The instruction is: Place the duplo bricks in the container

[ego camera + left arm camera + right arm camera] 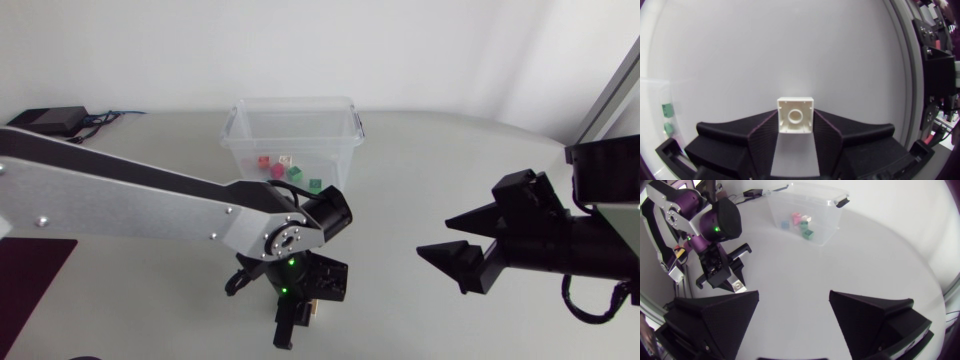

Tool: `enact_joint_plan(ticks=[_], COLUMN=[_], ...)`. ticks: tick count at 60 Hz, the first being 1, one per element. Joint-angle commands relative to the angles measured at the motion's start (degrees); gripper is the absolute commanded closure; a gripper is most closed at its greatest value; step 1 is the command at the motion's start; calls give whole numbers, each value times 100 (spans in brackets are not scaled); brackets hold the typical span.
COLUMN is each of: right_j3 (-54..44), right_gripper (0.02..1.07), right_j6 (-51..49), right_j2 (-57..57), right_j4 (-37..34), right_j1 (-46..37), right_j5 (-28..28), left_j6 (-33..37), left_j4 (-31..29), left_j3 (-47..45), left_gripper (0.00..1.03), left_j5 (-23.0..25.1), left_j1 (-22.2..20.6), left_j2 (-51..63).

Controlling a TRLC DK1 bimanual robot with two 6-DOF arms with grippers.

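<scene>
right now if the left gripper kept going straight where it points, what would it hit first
Most likely the bare table. The left gripper, jaws shut on a white duplo brick, points down at open tabletop, so the brick would touch first; its height above is unclear.

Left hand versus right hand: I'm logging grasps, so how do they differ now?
The left hand is shut on a white brick; the right hand is open and empty. The left hand points down at the table; the right hand points sideways. Both are black, outside the container.
</scene>
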Motion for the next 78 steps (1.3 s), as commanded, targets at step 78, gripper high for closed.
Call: enact_joint_plan(ticks=[78], right_j3=[-87], right_gripper=[6], right_j6=[-102], right_j2=[-271], right_j4=[-425], right_j1=[306], right_j5=[185], left_j6=[-2706], left_j4=[1315], left_j3=[4064], left_gripper=[78], left_j5=[-69], left_j1=[2638], left_j2=[883])
